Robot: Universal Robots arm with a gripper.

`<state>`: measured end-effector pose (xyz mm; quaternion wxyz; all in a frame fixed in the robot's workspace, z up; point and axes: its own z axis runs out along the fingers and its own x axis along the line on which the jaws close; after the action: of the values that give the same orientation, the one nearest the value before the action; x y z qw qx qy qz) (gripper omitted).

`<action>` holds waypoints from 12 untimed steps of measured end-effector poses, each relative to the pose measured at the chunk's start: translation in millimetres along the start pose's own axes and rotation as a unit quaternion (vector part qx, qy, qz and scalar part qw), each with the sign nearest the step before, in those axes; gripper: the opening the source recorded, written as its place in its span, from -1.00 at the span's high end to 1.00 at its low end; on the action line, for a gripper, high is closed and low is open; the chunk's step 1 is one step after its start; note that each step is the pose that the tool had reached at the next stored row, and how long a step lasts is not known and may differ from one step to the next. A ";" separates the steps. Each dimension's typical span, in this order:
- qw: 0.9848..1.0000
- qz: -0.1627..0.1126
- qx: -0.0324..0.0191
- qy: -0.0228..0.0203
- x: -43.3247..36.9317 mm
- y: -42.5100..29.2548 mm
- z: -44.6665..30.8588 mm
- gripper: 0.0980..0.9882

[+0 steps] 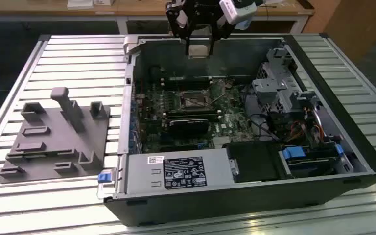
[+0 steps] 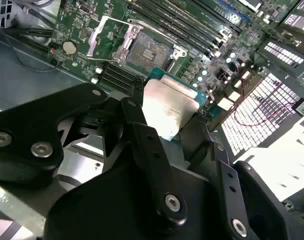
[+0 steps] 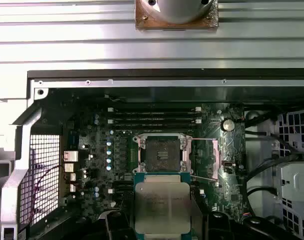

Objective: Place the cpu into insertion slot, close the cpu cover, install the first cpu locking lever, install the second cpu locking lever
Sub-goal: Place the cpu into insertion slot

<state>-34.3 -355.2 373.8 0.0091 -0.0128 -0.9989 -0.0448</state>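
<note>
Exterior view: the gripper (image 1: 199, 45) hangs above the far wall of the open computer case (image 1: 240, 200), which lies on a slatted metal table (image 1: 77, 54).
Gripper: pinching the chip (image 1: 199, 49) by two opposite edges. In both wrist views the black fingers (image 2: 142, 135) bear on its sides and the metal face is uncovered.
Chip: held in the air, well apart from the circuit board (image 3: 92, 150), and level so far as the first wrist view shows.
Slot: the square recess (image 3: 161, 152) lies open with nothing in it, seen past the chip's edge in the first wrist view.
Cover: the thin metal frame (image 2: 98, 39) appears swung up and to one side of the slot. The lever wires are too fine to sort out.
Step in hand: judged to be carrying the chip to the slot; nothing is seated yet.
Doing it well: centre the chip squarely over the recess, match its edges to the rim, and lower it flat without force. A tilted or offset drop would risk the contacts. Keep the fingers off the raised cover.
</note>
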 end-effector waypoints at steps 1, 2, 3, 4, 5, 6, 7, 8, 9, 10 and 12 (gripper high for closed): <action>1.000 0.000 0.000 0.000 0.0 0.0 0.0 0.01; 1.000 0.000 0.000 0.000 0.0 0.0 0.0 0.01; 1.000 0.000 0.000 0.000 0.0 0.0 0.0 0.01; 1.000 0.000 0.000 0.000 0.0 0.0 0.0 0.01; 1.000 0.000 0.000 0.000 0.0 0.0 0.1 0.01; 1.000 0.000 0.000 0.000 0.0 0.0 0.4 0.01; 1.000 0.000 0.000 0.000 0.0 0.0 1.0 0.01; 1.000 0.000 0.000 0.000 0.0 -0.1 1.6 0.01; 1.000 0.000 0.000 0.000 0.0 -0.2 2.3 0.01; 1.000 0.000 0.000 0.000 -0.1 -0.3 3.0 0.01; 1.000 0.000 0.000 0.000 -0.1 -0.4 4.2 0.01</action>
<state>-34.3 -355.2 369.6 0.0091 -0.0128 -0.9989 -0.0448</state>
